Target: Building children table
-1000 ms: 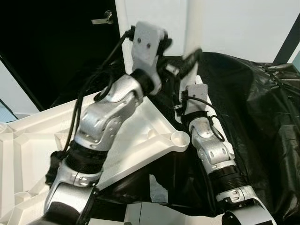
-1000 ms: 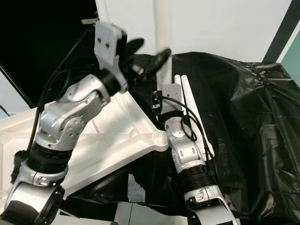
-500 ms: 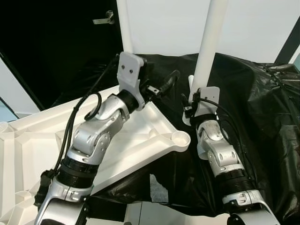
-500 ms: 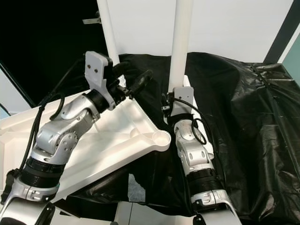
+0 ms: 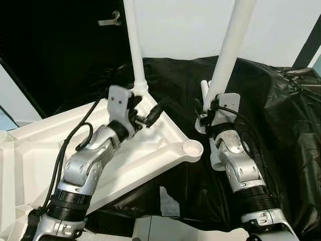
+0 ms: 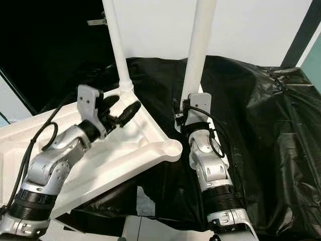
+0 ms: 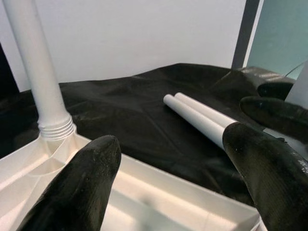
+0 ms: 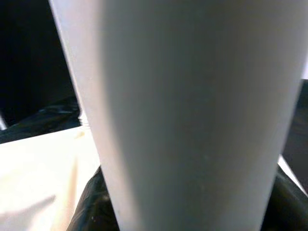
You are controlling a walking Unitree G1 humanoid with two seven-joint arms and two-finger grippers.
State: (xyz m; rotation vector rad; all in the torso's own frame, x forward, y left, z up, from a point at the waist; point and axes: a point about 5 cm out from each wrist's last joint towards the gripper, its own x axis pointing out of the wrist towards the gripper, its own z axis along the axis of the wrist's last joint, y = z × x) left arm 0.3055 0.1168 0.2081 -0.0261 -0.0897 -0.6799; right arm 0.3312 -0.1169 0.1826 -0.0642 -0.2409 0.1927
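A white tabletop [image 5: 150,150] lies upside down on black cloth. One white leg [image 5: 134,45] stands screwed into its far corner. My right gripper [image 5: 213,108] is shut on a second white leg [image 5: 228,50], held upright and leaning slightly right, just beyond the empty round socket [image 5: 192,147] at the near corner; this leg [image 8: 192,115] looms close in the right wrist view. My left gripper [image 5: 149,106] hovers open over the tabletop beside the screwed-in leg [image 7: 36,72], nothing between its fingers [image 7: 77,187]. Two loose legs [image 7: 197,115] lie on the cloth behind.
Black cloth [image 5: 281,125] covers the surface to the right and behind. A white wall [image 5: 185,25] rises at the back, with a dark doorway and its handle [image 5: 110,21] at the far left. A dark post [image 5: 311,45] stands at the far right.
My left arm has dropped from up beside the held leg down to the tabletop's far corner. The right gripper has shifted the leg a little right and tilted it.
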